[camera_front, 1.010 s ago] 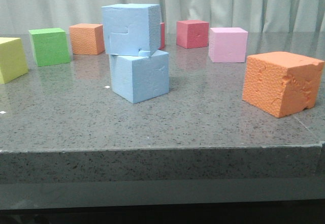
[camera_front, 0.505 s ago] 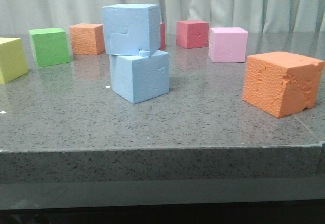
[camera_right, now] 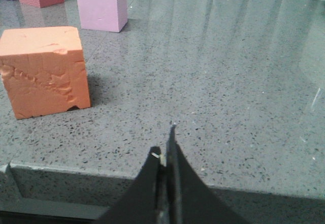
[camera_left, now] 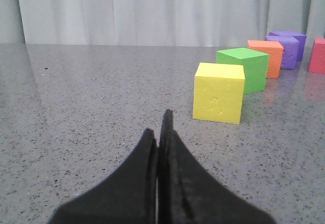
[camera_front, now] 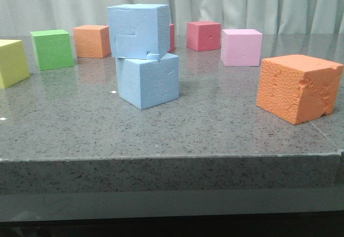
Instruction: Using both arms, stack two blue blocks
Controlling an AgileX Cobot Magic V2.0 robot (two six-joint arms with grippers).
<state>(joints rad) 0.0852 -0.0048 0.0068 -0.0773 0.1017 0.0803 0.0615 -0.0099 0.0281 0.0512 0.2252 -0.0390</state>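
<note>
One blue block (camera_front: 139, 31), the one with the stepped seam, is sitting on top of the other blue block (camera_front: 148, 81) near the middle of the grey bench (camera_front: 204, 124), slightly offset and turned. The left gripper (camera_left: 159, 132) is hovering low over the bench near a yellow cube (camera_left: 219, 92), jaws pressed together and holding nothing. The right gripper (camera_right: 165, 155) is hanging at the bench's edge beside an orange cube (camera_right: 44, 70), jaws likewise pressed together.

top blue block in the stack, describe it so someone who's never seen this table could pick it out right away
On the grey speckled table, look left of centre for the only two-cube stack. The top blue block sits on the lower blue block, turned slightly and overhanging it on the left. Unlike the plainer one under it, its front face has a stepped seam line and a chipped bottom corner.
</note>
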